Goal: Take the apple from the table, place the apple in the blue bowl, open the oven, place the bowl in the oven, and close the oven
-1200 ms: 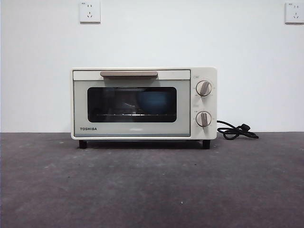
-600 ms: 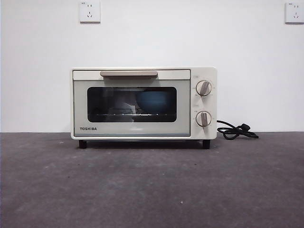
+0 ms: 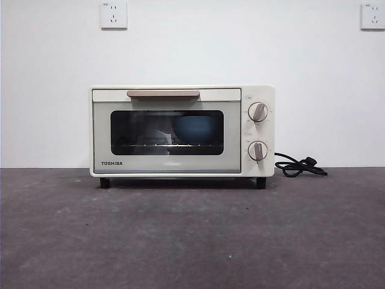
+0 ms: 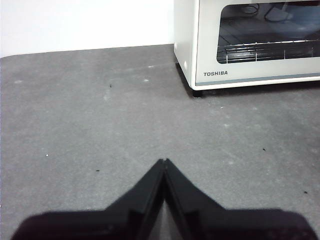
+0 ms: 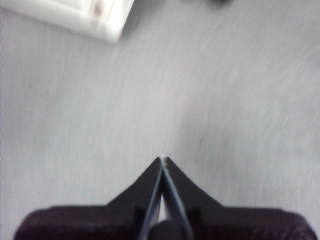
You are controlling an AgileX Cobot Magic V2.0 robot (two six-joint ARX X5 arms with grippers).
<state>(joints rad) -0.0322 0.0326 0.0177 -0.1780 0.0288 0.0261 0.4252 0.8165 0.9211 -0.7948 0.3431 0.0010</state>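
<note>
Oven: cream-white Toshiba toaster oven (image 3: 182, 130) on the dark grey matte table (image 3: 192, 235), door closed.
Bowl: deep matte blue bowl (image 3: 195, 128) inside, behind the glass.
Left gripper (image 4: 164, 161): jaws pressed together, empty, above the table.
Right gripper (image 5: 163, 159): likewise.

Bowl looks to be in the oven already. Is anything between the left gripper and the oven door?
Nothing visible does. The left gripper, jaws shut, hangs over bare table; the oven stands beyond with its door shut, the blue bowl inside.

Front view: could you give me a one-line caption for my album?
Closed Toshiba toaster oven on the dark table, blue bowl visible behind its glass door.
</note>
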